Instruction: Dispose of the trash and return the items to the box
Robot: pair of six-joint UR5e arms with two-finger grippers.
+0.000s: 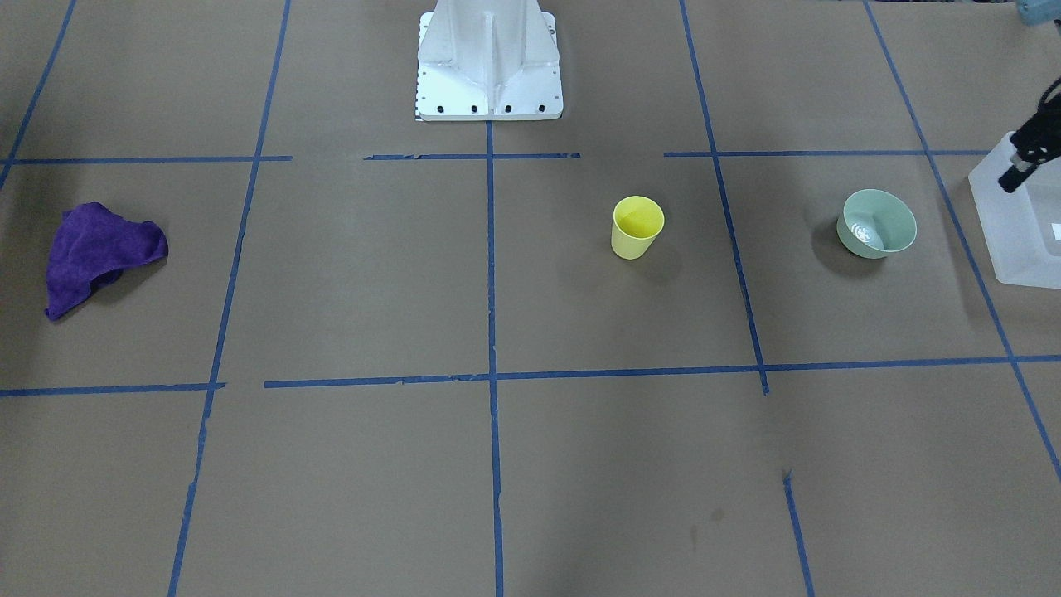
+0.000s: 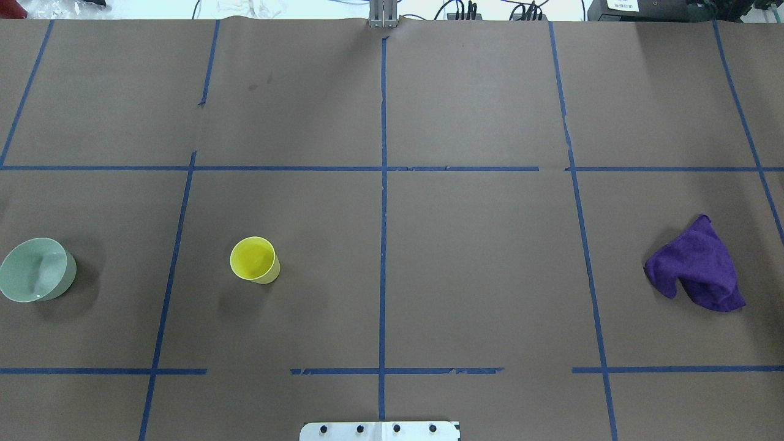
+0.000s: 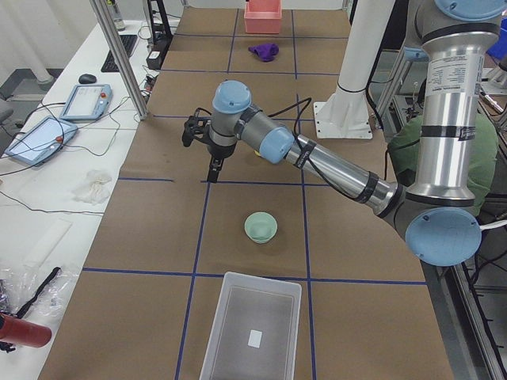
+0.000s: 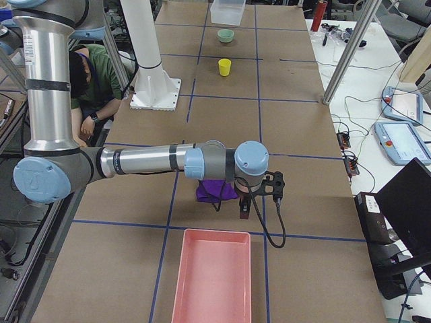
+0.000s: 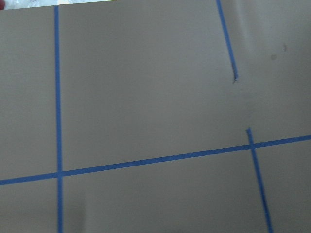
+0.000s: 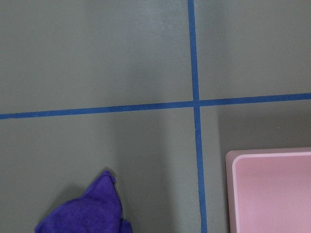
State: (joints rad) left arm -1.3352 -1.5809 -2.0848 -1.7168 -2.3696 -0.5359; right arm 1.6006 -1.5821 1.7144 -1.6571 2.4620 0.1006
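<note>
You've got a broad tabletop (image 1: 348,274) in front of you, covered in brown paper and ruled into squares by blue tape, with the robot's white base (image 1: 489,66) at its far edge. Benches with tablets and loose cables run along the operators' side. On the robot's left half the yellow cup (image 1: 637,227) stands upright on bare paper, mouth up. One tape line farther out sits the mint-green bowl (image 1: 877,224), also upright, with a pale patch inside that I can't make out. Beyond the bowl, at the left end, there's the frosted white box (image 3: 273,305), open-topped, with a small white label on its floor. Cup and bowl are both outside it, well apart from each other. Over at the right end a crumpled purple cloth (image 1: 95,253) lies on the paper, and a pink tray (image 4: 212,282) sits past it. Now the left end effector (image 3: 214,172): it hangs in the air above the left half, touching nothing on the tabletop. Only its dark edge pokes into the front view, so you can't tell whether the fingers are spread or pressed together. Its wrist camera sees only paper and tape. The right end effector (image 4: 244,210) hangs between the cloth and the pink tray, and here too I can't tell how far apart the fingers stand. Its wrist view catches a corner of each.
</note>
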